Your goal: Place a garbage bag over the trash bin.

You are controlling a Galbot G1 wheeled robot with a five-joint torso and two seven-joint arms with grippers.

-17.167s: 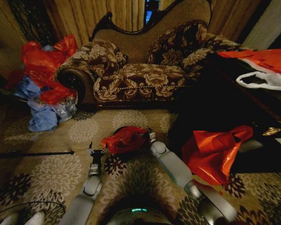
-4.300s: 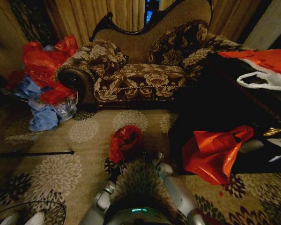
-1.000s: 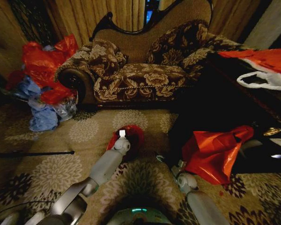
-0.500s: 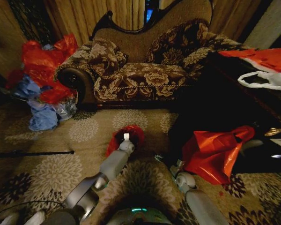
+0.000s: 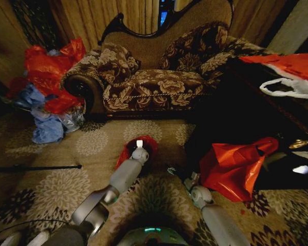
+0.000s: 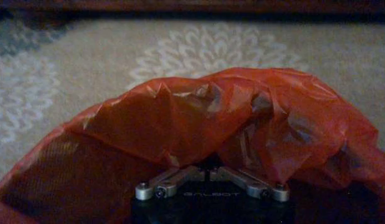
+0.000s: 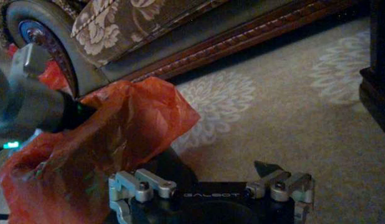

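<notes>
**Red bag draped on the bin, left claw buried in it**

From the head view we see the garbage bag on the patterned carpet in front of the sofa, with the left arm reaching forward so that its wrist covers the middle of the bag. The trash bin is almost wholly hidden: we make out only a dark curved patch beneath the red plastic in the right wrist view, and from the head it is lost under bag and arm.

The left claw sits inside the bag's folds. Crinkled plastic bulges over the spot where its fingers have closed together, so we cannot tell whether they are pinching the film. The head view does show the bag's dark hollow interior, which the left wrist view does not.

The right claw hangs low, just beside the bag. Its fingers stand spread with bare carpet between them, one tip close to the plastic; whether it touches we cannot tell. Its view also catches the sofa's carved wooden base.

The larger red-orange bag hangs to the right
</notes>
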